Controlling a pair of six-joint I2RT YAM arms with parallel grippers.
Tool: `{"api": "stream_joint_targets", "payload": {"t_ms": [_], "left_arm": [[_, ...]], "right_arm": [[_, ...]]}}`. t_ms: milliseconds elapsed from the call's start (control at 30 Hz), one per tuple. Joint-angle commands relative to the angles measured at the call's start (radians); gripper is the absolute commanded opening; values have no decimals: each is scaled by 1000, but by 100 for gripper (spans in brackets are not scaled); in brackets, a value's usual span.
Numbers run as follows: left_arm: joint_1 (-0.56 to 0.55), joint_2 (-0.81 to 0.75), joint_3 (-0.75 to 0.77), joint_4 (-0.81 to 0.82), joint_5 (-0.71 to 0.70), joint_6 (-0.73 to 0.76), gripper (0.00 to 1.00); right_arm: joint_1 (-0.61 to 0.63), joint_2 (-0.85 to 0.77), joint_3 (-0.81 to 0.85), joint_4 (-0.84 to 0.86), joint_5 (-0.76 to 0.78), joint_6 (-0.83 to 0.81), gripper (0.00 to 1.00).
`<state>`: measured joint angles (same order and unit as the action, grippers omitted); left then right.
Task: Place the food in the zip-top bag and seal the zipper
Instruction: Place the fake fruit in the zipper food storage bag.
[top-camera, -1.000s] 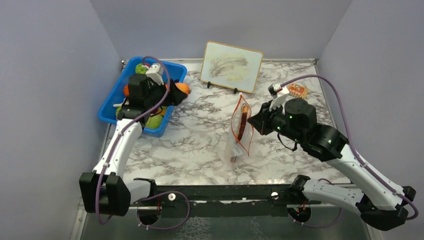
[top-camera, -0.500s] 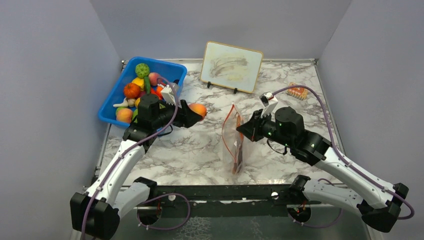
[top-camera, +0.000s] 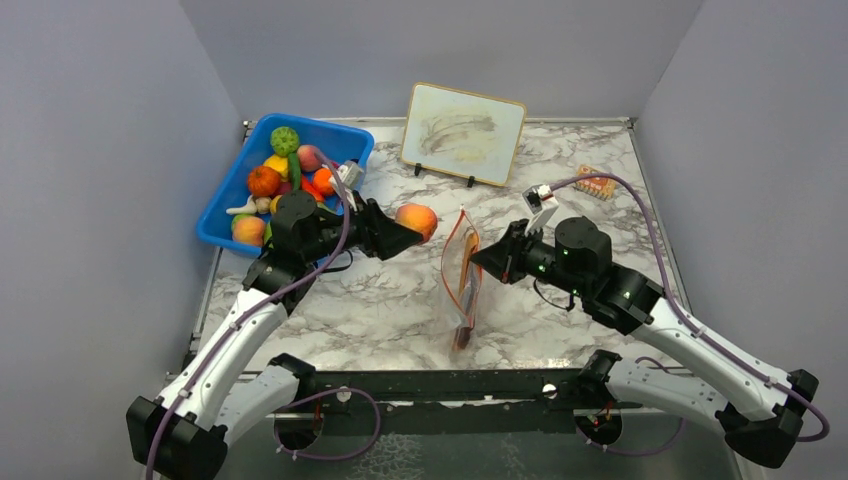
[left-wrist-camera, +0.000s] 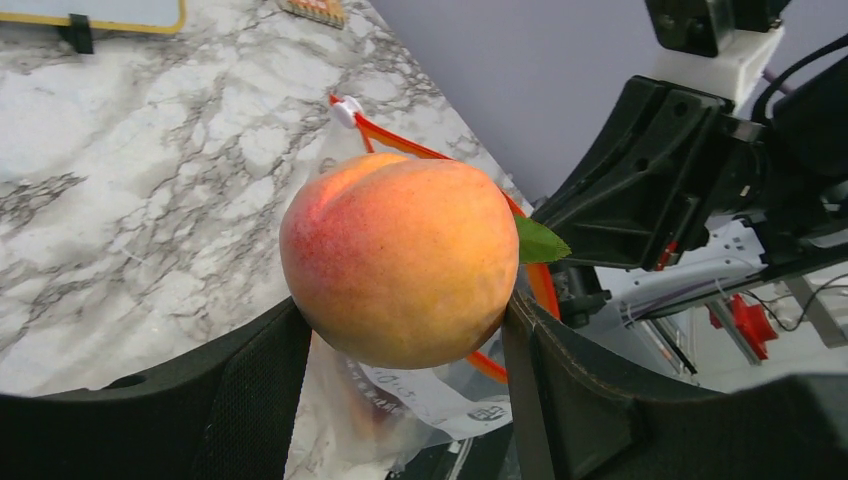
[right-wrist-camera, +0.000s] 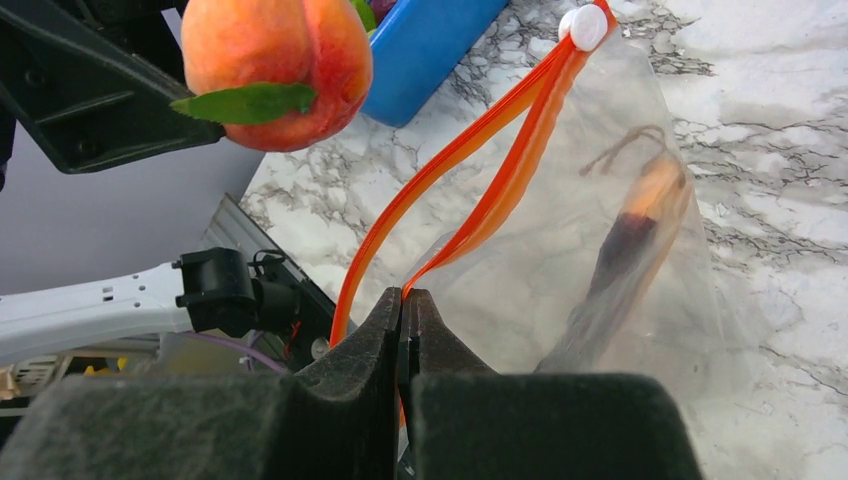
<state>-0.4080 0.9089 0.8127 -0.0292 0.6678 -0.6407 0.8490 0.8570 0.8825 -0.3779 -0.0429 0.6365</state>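
A glossy orange-pink toy peach is gripped by the left claw beside the clear zip-top bag, whose orange-red zipper strip is pinched by the right claw, apparently so the mouth is held open.

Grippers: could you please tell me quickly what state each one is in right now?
Left gripper: closed on the peach.
Right gripper: shut, pinching the zip-top bag at its zipper.
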Motion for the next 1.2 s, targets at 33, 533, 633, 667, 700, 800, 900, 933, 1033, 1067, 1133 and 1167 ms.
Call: {"api": "stream_joint_targets", "payload": {"t_ms": [33, 533, 633, 667, 700, 800, 900, 933, 1033, 1067, 1133, 1167], "left_arm": [[-61, -18, -12, 131, 37, -109, 40], [-270, 101, -54, 243, -49, -161, 39], [-286, 116, -60, 228, -71, -145, 39], [-289, 119, -60, 214, -83, -134, 39], [-291, 123, -58, 195, -96, -121, 40], [-296, 131, -52, 125, -144, -79, 40], [-299, 135, -49, 74, -181, -48, 40], [-300, 135, -47, 56, -194, -38, 40], [-302, 141, -33, 8, -225, -9, 41], [-302, 144, -28, -1, -226, -3, 42], [-304, 151, -22, -8, -223, 4, 44], [-305, 154, -21, -10, -222, 7, 45]], "right_arm": [[-1, -24, -9, 47, 3, 21, 1], [-1, -15, 0, 43, 14, 20, 1], [-1, -21, 4, 35, 19, 19, 1], [-1, -23, 7, 33, 22, 18, 1], [-1, -24, 9, 32, 25, 16, 1], [-1, -27, 15, 27, 28, 12, 1], [-1, -27, 19, 26, 31, 9, 1], [-1, -28, 20, 26, 32, 9, 1], [-1, -27, 19, 30, 32, 9, 1], [-1, -27, 17, 33, 31, 10, 1], [-1, -23, 17, 36, 27, 9, 1], [-1, -21, 19, 37, 27, 9, 1]]}}
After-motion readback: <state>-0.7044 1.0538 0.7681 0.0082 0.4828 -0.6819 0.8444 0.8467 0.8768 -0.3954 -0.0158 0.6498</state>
